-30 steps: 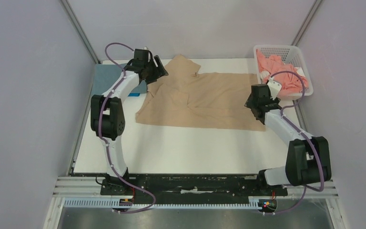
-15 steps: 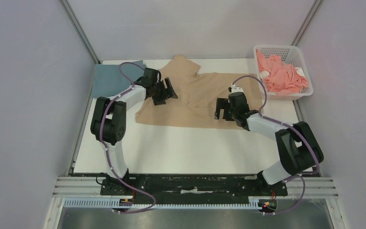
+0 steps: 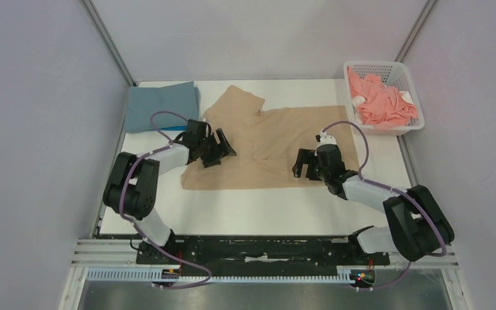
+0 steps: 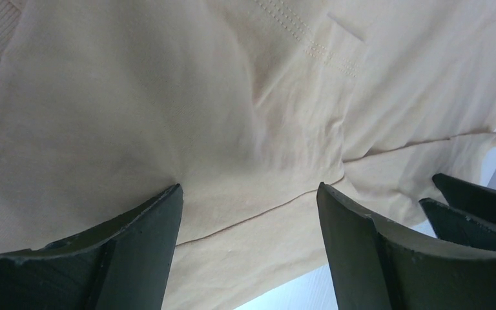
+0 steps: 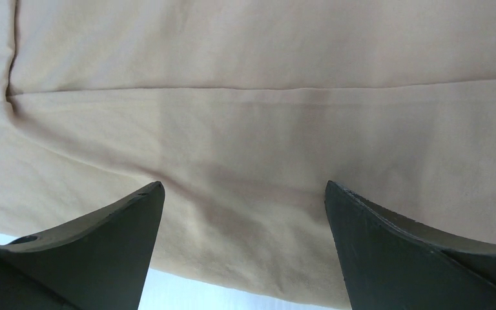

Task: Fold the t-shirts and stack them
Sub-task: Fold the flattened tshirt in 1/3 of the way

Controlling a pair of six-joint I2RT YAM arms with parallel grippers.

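Note:
The tan t-shirt [image 3: 278, 139] lies spread on the white table, partly folded, one sleeve [image 3: 232, 103] pointing to the back. My left gripper [image 3: 223, 147] is open and rests low on its left part; the wrist view shows tan cloth [image 4: 168, 116] between the open fingers. My right gripper [image 3: 302, 165] is open and low over the shirt's near right edge, with cloth [image 5: 245, 129] between its fingers. A folded grey-blue t-shirt [image 3: 160, 104] lies at the back left, with a bright blue edge [image 3: 179, 128] under it. The coral pink t-shirt [image 3: 381, 100] is bunched in the basket.
A white lattice basket [image 3: 403, 126] stands at the back right corner. Bare white table [image 3: 252, 210] runs along the near side. Grey walls close in left and right; the metal rail [image 3: 265, 248] with the arm bases is at the near edge.
Both arms have swung in from the shirt's far edges and come down toward the near side; the tan shirt has been drawn nearer and lies flatter.

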